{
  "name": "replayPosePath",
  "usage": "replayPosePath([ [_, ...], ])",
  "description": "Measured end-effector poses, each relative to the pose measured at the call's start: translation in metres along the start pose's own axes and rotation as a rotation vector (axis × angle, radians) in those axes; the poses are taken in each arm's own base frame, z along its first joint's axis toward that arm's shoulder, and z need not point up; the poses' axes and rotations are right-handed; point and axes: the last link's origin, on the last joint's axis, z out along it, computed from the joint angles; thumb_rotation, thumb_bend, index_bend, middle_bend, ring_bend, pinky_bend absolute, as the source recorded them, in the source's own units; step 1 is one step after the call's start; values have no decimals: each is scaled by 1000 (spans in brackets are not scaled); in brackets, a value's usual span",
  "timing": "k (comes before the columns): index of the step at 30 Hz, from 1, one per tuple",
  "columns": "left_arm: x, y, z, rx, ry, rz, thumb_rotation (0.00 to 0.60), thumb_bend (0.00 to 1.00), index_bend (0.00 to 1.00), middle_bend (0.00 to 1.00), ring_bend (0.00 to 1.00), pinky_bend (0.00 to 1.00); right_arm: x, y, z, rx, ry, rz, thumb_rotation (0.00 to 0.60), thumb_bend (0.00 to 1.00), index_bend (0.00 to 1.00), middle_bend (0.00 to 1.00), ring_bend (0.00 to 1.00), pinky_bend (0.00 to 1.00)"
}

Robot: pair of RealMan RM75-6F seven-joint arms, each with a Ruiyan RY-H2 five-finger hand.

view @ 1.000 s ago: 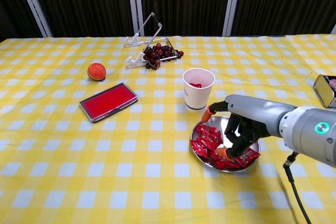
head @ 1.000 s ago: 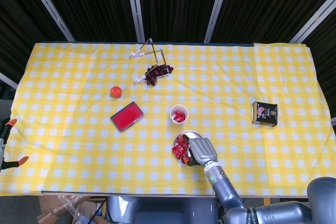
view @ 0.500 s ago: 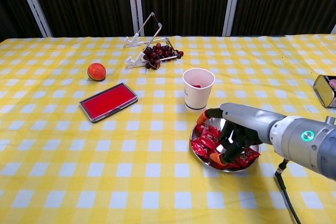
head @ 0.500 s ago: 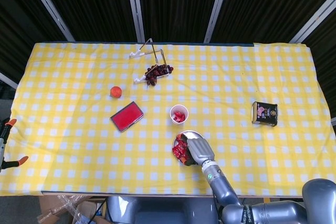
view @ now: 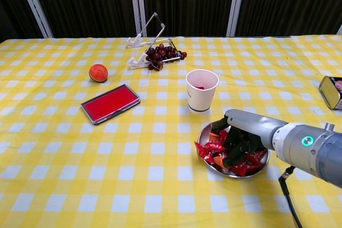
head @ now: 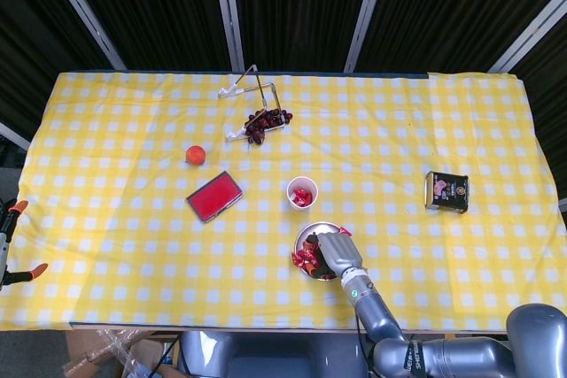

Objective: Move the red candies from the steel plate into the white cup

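Observation:
The steel plate (view: 205, 131) lies just in front of the white cup (view: 202, 91), and red candies (view: 209, 148) are heaped in it. My right hand (view: 240, 139) is down in the plate, its fingers curled into the pile and gripping candies. From the head view, the right hand (head: 337, 252) covers the right part of the plate (head: 309, 230), and candies (head: 304, 259) show at its left. The cup (head: 302, 192) stands upright beyond it with a few red candies inside. My left hand shows only at the far left edge of the head view.
A red flat case (view: 110, 103) and an orange fruit (view: 98, 72) lie to the left. Dark grapes (view: 163, 54) rest by a wire stand (view: 145, 41) at the back. A small tin (view: 332, 91) sits at the far right.
My right hand has dropped from above the plate into the candy pile and its fingers have curled in. The plate has slid slightly to the right.

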Motion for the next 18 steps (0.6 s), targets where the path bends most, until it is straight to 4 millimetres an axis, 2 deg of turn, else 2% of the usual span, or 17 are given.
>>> replayPosePath([
  [10,0,0,0,-3,0,-1,600,29,0,0,0,0,10,-2,0,29,42,18,600,551,597,858,991,955],
  [18,0,0,-1,-6,-1,-7,600,29,0,0,0,0,32,-8,-7,50,98,18,600,553,597,858,991,955],
])
